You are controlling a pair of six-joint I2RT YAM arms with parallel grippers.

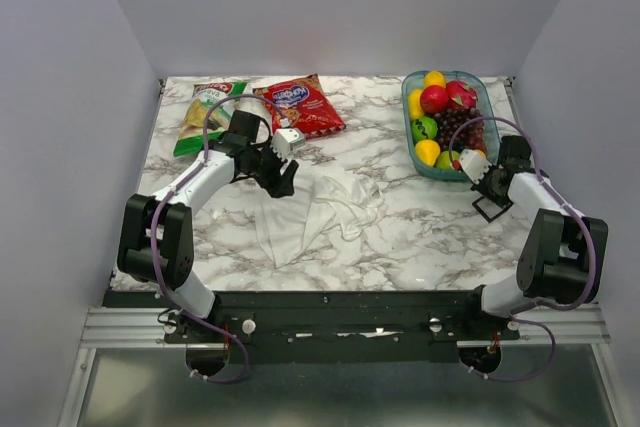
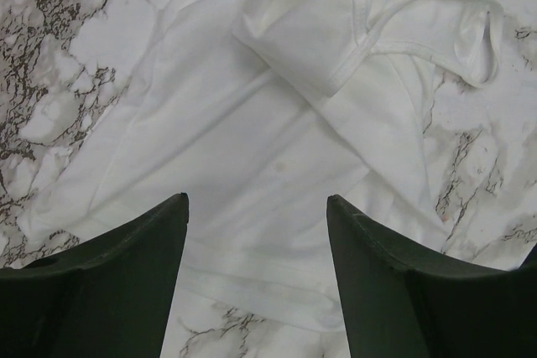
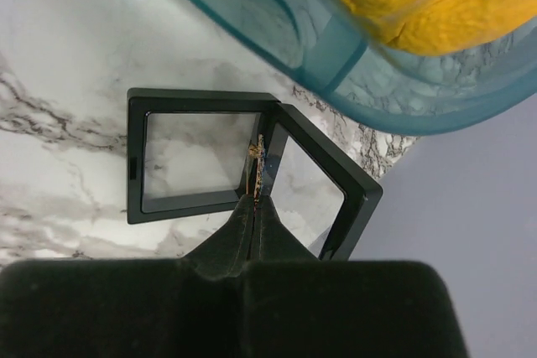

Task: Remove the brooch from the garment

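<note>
I've got white shells and black joints on my left arm [image 1: 193, 183] and right arm [image 1: 532, 190], purple cables [image 1: 208, 127] looping along both, matte black wedge-shaped fingers [image 2: 109, 291] up close.

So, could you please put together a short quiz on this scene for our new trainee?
1. True or false: the left end effector is shut on the white garment.
2. What does the right end effector pinch? A) a grape B) the brooch C) a snack bag
3. Fill in: the open black frame box lies near the teal fruit ____.
Key: 1 false; 2 B; 3 basket.
</note>
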